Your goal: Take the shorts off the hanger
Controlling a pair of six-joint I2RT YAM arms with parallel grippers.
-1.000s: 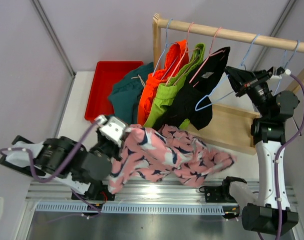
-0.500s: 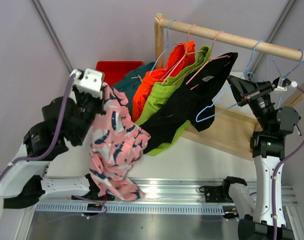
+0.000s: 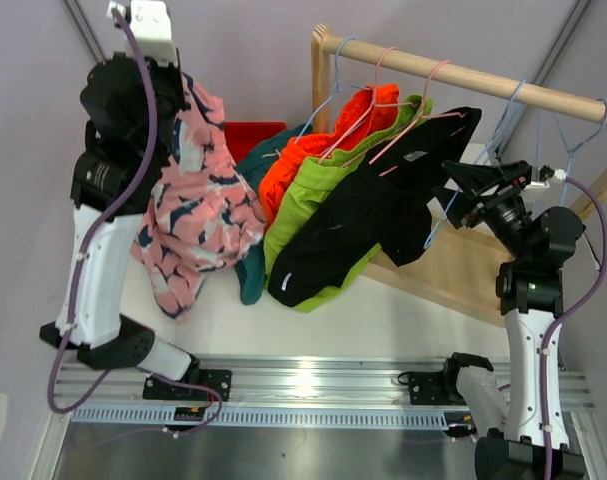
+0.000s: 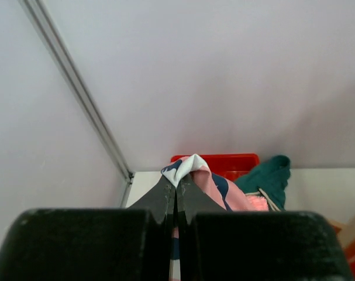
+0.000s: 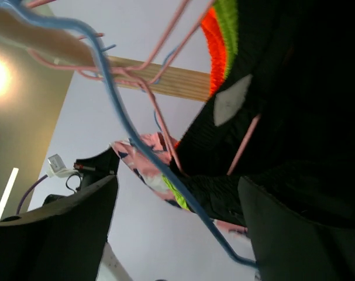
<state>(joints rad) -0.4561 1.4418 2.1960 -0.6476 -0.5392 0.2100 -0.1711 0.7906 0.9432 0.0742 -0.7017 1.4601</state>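
Against pale wall [image 4: 224, 70], pink shorts [image 3: 193, 215] hang from left gripper [image 4: 177, 188], seemingly hem-pinched.

Cloth is all soft & matt: pink patterned shorts [image 3: 198, 215] look thin, smooth; orange shorts [image 5: 215, 52] coarser, ribbed at the edge; black shorts [image 3: 368, 215] dull.

Your wooden rail [image 3: 483, 75] is bare, pale, w/ visible grain.

Blue hanger [image 5: 119, 99]: thin, smooth coated wire.

Red tray [image 4: 224, 159]: glossy plastic.

Base rail [image 3: 313, 375]: shiny metal.

Left gripper [image 4: 177, 178]: matt black plastic.
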